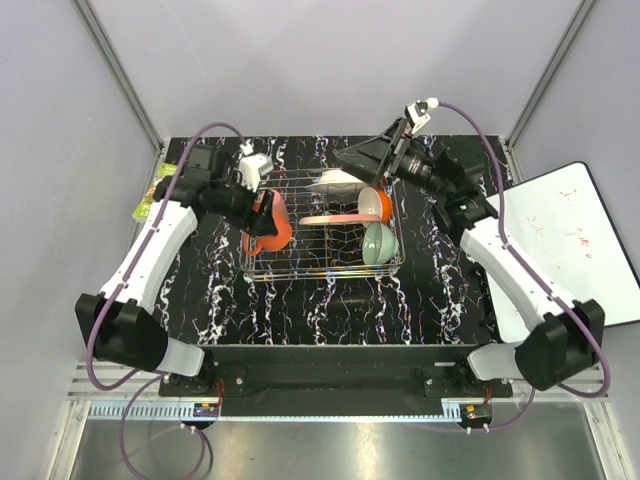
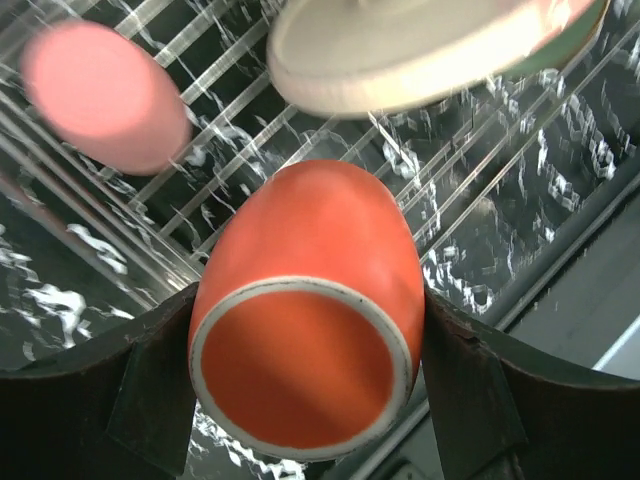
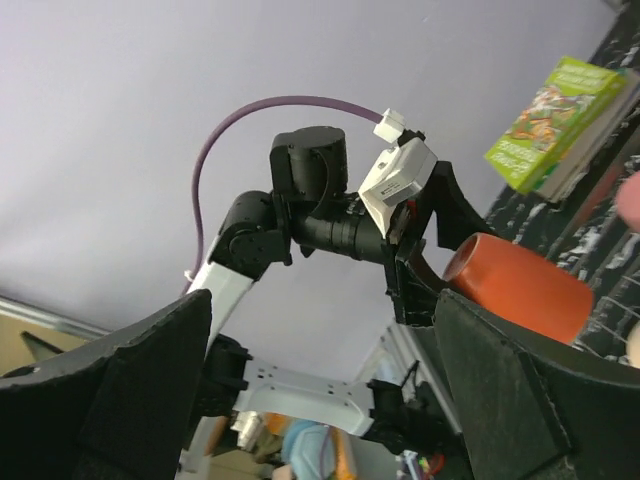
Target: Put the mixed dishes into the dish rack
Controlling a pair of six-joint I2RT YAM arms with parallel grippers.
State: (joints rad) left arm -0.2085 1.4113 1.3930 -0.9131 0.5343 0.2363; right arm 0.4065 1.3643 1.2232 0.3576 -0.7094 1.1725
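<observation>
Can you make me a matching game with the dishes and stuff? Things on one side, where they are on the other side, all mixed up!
Things
1. orange ceramic mug
2. pale green round bowl
3. white round plate
4. green illustrated book

Places
A. at the far side of the silver wire dish rack
B. at the left edge of the black marbled table, outside the rack
C. between the fingers of the left gripper
D. in the near right corner of the rack

Right pairs: 1-C, 2-D, 3-A, 4-B
</observation>
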